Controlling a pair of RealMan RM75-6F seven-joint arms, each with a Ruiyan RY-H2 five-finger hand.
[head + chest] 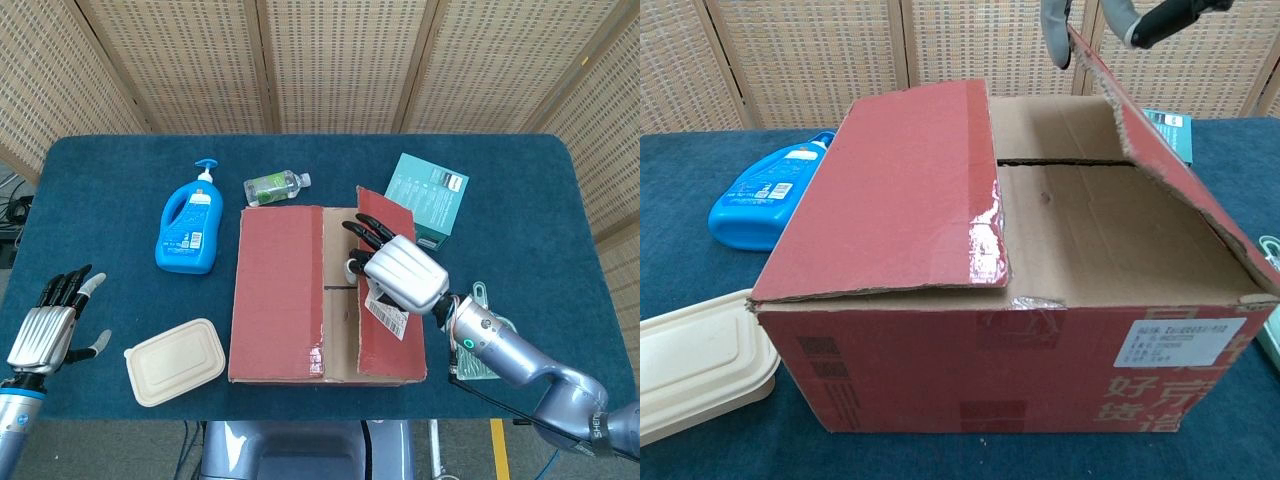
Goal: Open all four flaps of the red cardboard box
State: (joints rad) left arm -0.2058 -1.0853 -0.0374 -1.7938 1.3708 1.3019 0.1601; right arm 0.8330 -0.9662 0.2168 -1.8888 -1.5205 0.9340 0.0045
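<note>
The red cardboard box (pixel 275 330) stands mid-table, filling the chest view (pixel 1010 370). Its left flap (pixel 280 285) (pixel 910 190) still lies slanted over the top. My right hand (pixel 400 272) pinches the free edge of the right flap (pixel 388 335) (pixel 1175 185), which stands steeply raised. Only that hand's fingertips (pixel 1054 22) show at the chest view's top edge. The two brown inner flaps (pixel 1080 215) lie flat and closed underneath. My left hand (pixel 45 330) hovers with fingers spread, holding nothing, at the table's front left corner, far from the box.
Left of the box lie a blue detergent bottle (pixel 190 225) (pixel 765 190) and a beige lidded container (pixel 175 360) (pixel 690 365). Behind it are a small clear bottle (pixel 275 187) and a teal carton (pixel 428 198). A clear green item (pixel 490 325) lies under my right forearm.
</note>
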